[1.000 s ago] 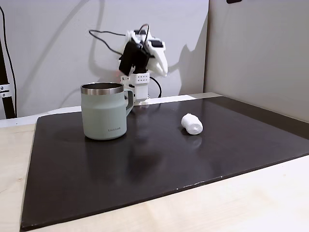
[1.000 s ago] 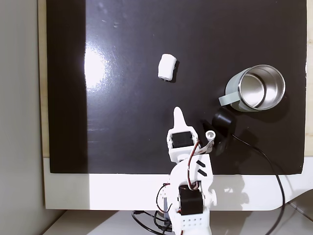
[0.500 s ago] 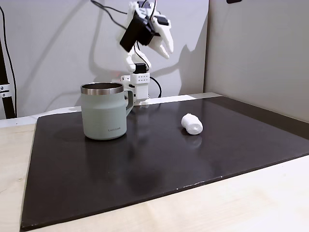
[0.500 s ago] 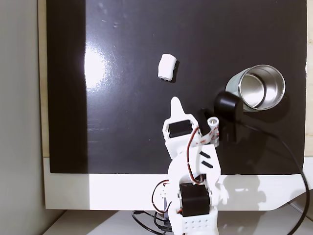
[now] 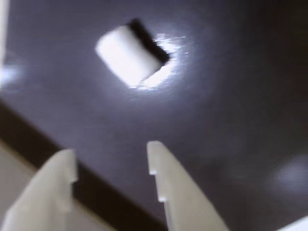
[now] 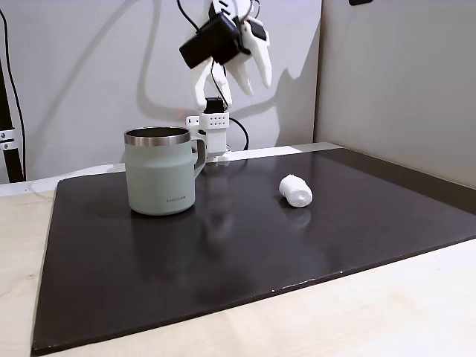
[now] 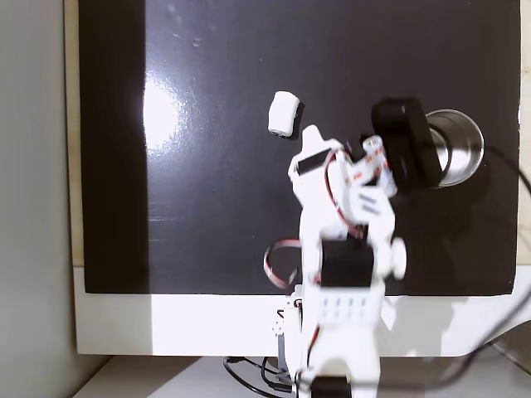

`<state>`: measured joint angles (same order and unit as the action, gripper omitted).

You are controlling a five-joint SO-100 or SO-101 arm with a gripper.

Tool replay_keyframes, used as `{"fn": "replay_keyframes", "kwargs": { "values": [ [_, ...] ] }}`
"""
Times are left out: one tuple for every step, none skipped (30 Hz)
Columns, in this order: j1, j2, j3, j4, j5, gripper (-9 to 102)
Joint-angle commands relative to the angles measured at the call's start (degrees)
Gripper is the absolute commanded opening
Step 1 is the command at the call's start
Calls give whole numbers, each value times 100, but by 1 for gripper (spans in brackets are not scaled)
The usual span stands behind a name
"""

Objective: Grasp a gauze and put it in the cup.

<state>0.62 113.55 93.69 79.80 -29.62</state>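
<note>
My pincer (image 5: 111, 163) hangs released and empty, high above the dark surface (image 6: 223, 245); the gauze (image 6: 296, 190) lies mid-surface, well apart from the cup (image 6: 161, 171); I'd descend squarely, straddling its short axis before clenching.

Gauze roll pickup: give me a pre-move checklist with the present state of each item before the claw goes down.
1. Gauze roll lies free on the black mat, nothing touching it: ok.
2. Claw open, with a gap between its white fingers in the wrist view: ok.
3. Claw high above the mat, well clear of the roll: ok.
4. Claw lined up over the roll: not ok; in the wrist view the roll sits ahead of the fingertips.
5. Mug upright, mouth open: ok.
6. Mug empty: cannot tell; the arm covers part of its opening from above.
</note>
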Motion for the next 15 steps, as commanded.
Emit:
{"fn": "replay_keyframes", "kwargs": {
  "values": [
    [53, -844, -791, 290, -668, 21],
    [53, -1072, -914, 334, -826, 22],
    [53, -1274, -1020, 360, -949, 22],
    [53, -1459, -1125, 360, -1046, 23],
    [53, -1644, -1248, 369, -1143, 24],
    [53, -1837, -1380, 396, -1222, 25],
    [44, -2057, -1538, 457, -1301, 26],
    [26, -2285, -1723, 536, -1362, 27],
    [0, -2514, -1907, 615, -1450, 29],
    [-35, -2742, -2101, 712, -1538, 30],
    [-62, -2979, -2294, 817, -1617, 32],
    [-88, -3217, -2487, 905, -1688, 33],
    [-114, -3445, -2689, 1002, -1758, 34],
    [-123, -3683, -2900, 1072, -1811, 34],
    [-132, -3911, -3129, 1134, -1837, 34]
  ]
}}
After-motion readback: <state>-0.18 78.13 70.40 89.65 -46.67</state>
